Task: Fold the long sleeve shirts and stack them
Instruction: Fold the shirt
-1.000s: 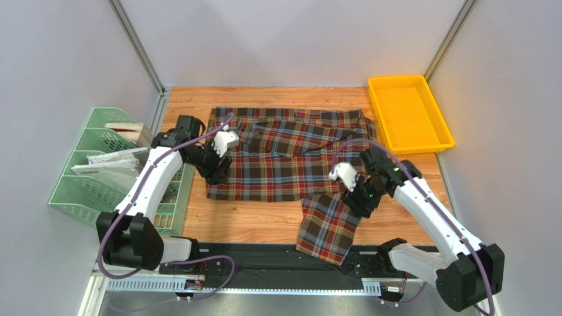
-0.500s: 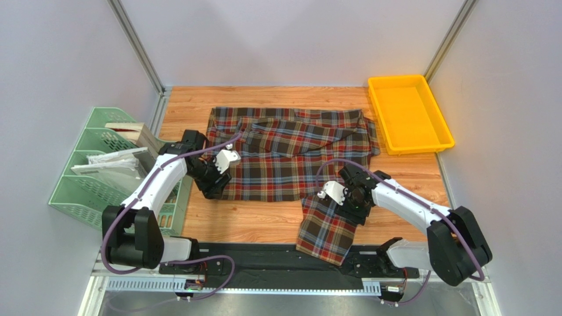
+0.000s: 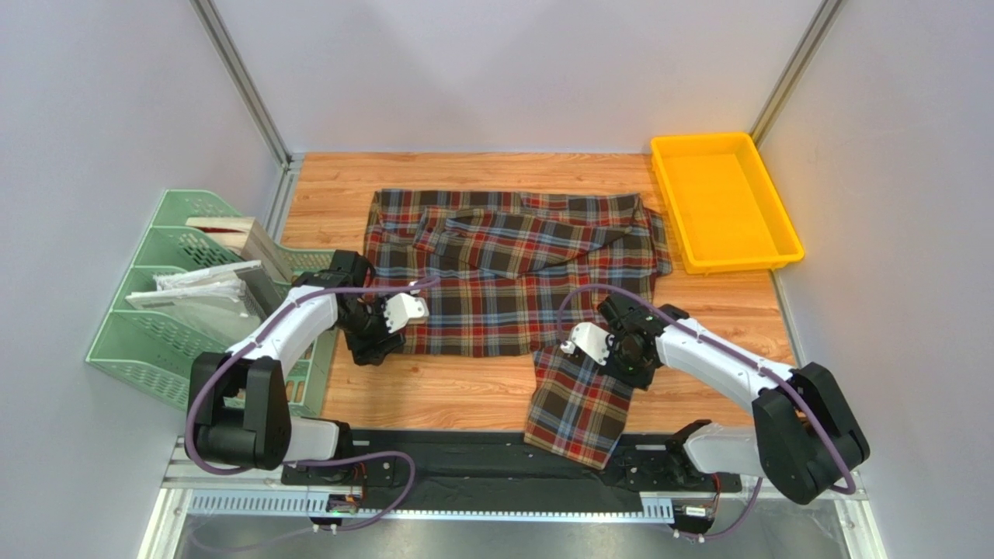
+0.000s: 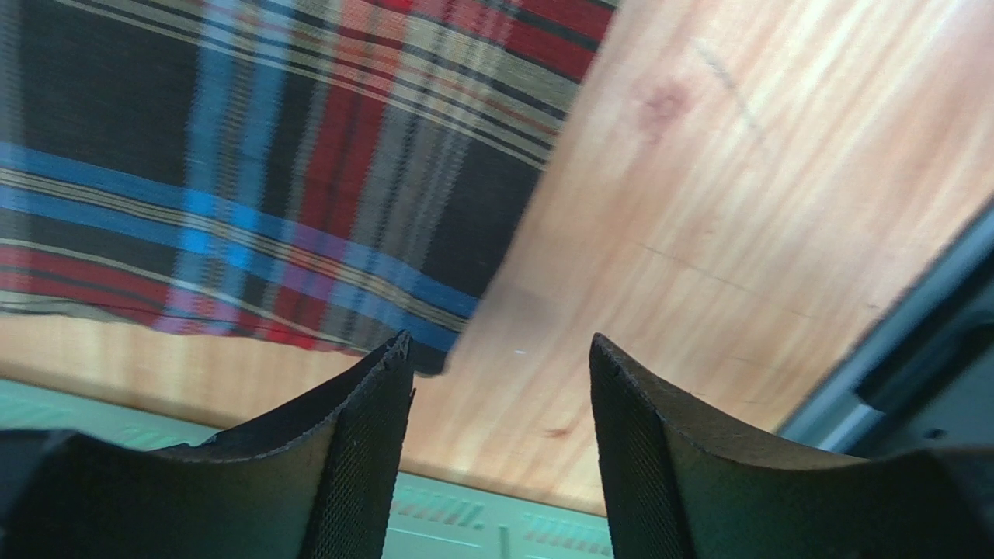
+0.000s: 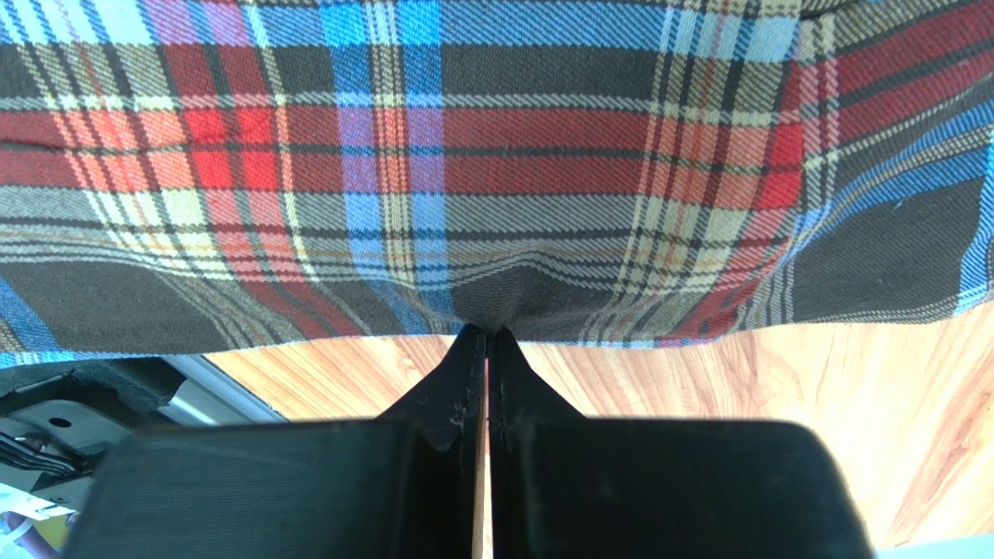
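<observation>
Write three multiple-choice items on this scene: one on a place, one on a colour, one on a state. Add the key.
1. Where on the table is the yellow tray?
A far right corner
B near left corner
C middle of the near edge

2. What colour is the file rack?
A green
B orange
C white

3. How does the right gripper stand?
A open and empty
B shut on the plaid shirt
C out of view

Key:
1 A, it lies at the far right edge.
2 A, its mesh walls are pale green.
3 B, its jaws meet with cloth puckered at their tips.

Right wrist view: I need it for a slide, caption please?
Right gripper shut on the plaid shirt at its edge, over the wooden table.
</observation>
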